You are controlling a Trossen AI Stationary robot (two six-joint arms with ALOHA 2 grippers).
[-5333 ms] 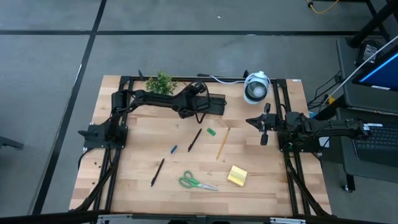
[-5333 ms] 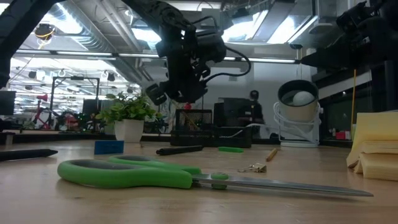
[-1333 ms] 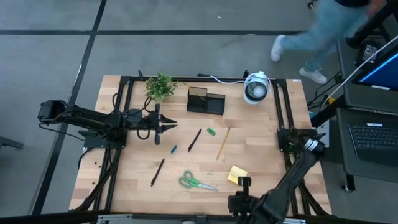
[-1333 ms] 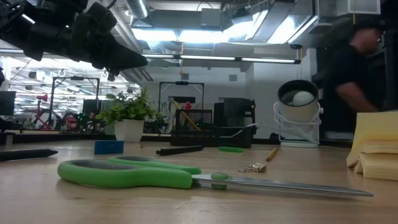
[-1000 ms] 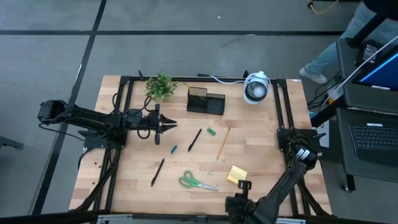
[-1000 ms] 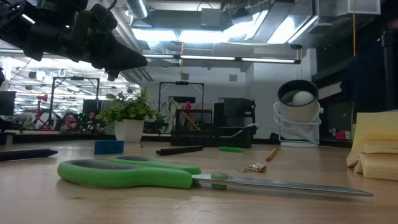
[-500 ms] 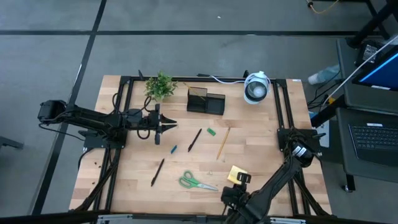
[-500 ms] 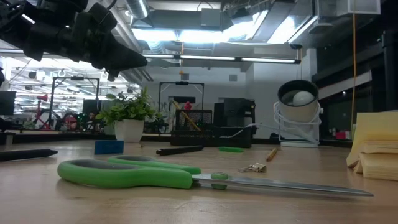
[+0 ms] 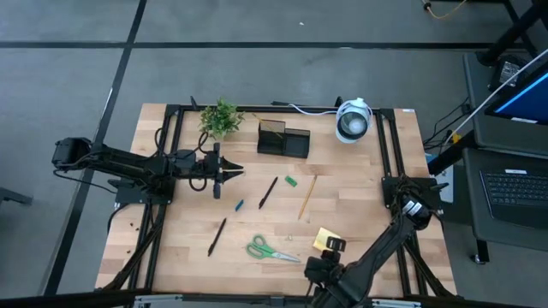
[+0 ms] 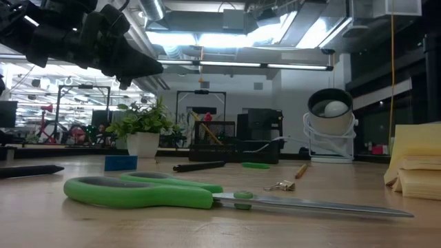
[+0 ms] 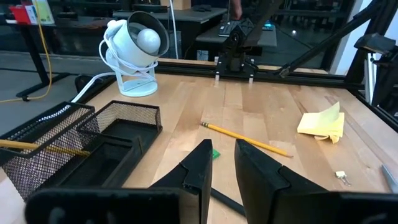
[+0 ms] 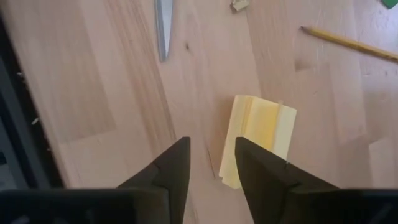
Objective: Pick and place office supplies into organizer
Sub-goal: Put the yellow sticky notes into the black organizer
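The right gripper (image 12: pixel 208 163) hangs just over the yellow sticky-note pad (image 9: pixel 324 238) on the desk (image 9: pixel 360 205), fingers a little apart and holding nothing. The left gripper (image 9: pixel 216 190) waits near the organizer (image 9: pixel 283 139), slightly open and empty. The scissors (image 9: pixel 270 251) lie nearby.

The organizer (image 9: pixel 283 139) stands at the table's (image 9: pixel 171 248) back edge, with a plant (image 9: pixel 220 116) to its left and a lamp (image 9: pixel 352 121) to its right. In front of the organizer lie a pen (image 9: pixel 268 192) and a pencil (image 9: pixel 307 197); scissors (image 9: pixel 271 250) and a sticky-note pad (image 9: pixel 323 239) lie farther forward.
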